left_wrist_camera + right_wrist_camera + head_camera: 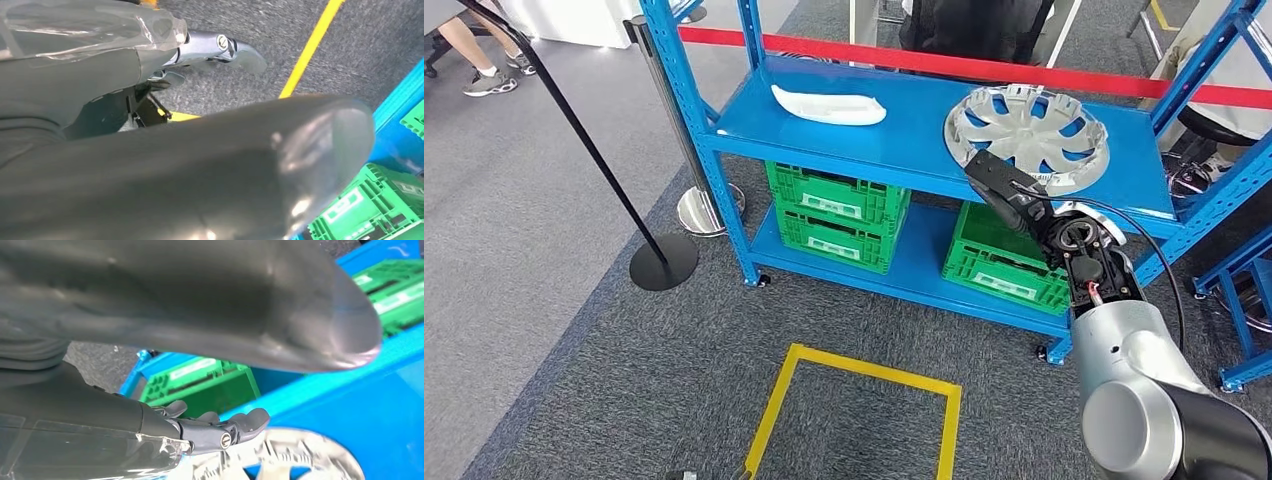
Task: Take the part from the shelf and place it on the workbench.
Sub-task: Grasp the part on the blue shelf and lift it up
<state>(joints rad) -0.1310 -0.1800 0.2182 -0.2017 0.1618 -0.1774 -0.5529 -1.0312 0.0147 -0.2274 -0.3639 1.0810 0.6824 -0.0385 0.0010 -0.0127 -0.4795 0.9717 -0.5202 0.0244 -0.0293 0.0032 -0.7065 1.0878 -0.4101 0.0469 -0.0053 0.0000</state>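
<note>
Left hand (150,165) low over floor, nothing held, finger spacing unclear. Right hand (1004,188) raised at shelf (904,135) front edge, fingers (240,425) apart, empty, over near rim of hubcap (1027,135). Hubcap flat on top shelf, just beyond fingers; right hand nearer.

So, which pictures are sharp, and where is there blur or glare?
Head view: sharp, evenly lit, silver spoked wheel cover clear. Left wrist view: grey thumb soft, with bright reflections at its tip. Right wrist view: thumb blurred; wheel cover hazy.
</note>
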